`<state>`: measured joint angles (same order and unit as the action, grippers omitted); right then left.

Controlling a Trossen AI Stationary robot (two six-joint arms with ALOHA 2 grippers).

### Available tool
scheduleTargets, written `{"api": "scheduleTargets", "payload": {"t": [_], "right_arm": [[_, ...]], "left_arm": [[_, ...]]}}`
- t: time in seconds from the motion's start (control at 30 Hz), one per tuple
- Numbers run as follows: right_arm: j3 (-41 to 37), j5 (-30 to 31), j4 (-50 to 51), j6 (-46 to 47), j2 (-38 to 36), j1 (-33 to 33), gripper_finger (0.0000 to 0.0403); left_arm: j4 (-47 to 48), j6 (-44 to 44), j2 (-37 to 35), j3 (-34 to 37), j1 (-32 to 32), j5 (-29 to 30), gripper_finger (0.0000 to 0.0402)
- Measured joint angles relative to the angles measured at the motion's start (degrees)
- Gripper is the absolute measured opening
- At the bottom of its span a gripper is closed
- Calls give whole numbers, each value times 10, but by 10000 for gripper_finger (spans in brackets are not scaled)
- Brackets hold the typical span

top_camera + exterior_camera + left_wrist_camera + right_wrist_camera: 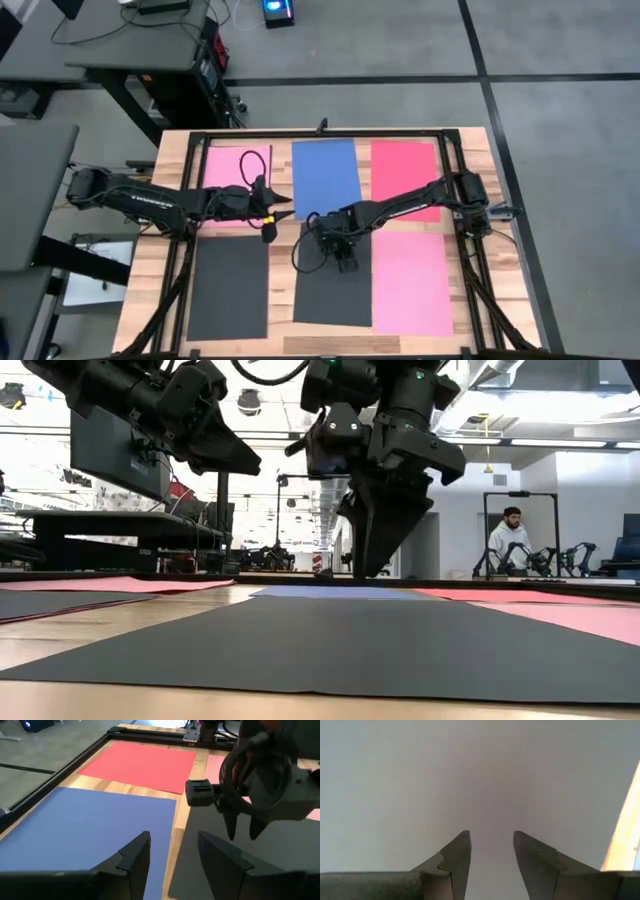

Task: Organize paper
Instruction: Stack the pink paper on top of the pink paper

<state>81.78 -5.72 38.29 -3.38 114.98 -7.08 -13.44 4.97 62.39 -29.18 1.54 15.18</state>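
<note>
While the left gripper (286, 208) waits part-open and empty at frame centre, the right gripper (346, 264), part-open, empty, hovers over the thin dark-grey rectangular paper sheet (332, 295).

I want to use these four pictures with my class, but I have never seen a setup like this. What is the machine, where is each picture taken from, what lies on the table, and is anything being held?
It is a robot with two dark arms at a wooden table. One picture looks straight down, one looks level across the tabletop, and two come from cameras on the wrists.

Six sheets of paper lie flat: pink, blue and red at the back, two dark sheets and another pink in front.

The left gripper hovers near the blue sheet. The right gripper points down over the middle dark sheet. Both stand open, holding nothing. A person sits in the room behind.
</note>
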Motion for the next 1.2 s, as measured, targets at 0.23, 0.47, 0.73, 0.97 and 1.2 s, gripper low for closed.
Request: {"api": "scheduleTargets", "payload": {"t": [0.23,0.47,0.73,0.97,1.2], "right_arm": [[0,0,-58,-34,-2,-2,141],[1,0,-183,-88,-2,20,141],[2,-1,-315,-115,-3,58,141],[2,-2,-304,-113,-3,72,141],[2,-2,-281,-112,-3,62,141]], "left_arm": [[137,66,-57,0,-4,8,148],[324,168,-73,0,-5,31,148],[384,207,-29,0,-22,42,148],[364,179,40,0,-11,41,148],[354,160,113,-25,6,29,158]]}}
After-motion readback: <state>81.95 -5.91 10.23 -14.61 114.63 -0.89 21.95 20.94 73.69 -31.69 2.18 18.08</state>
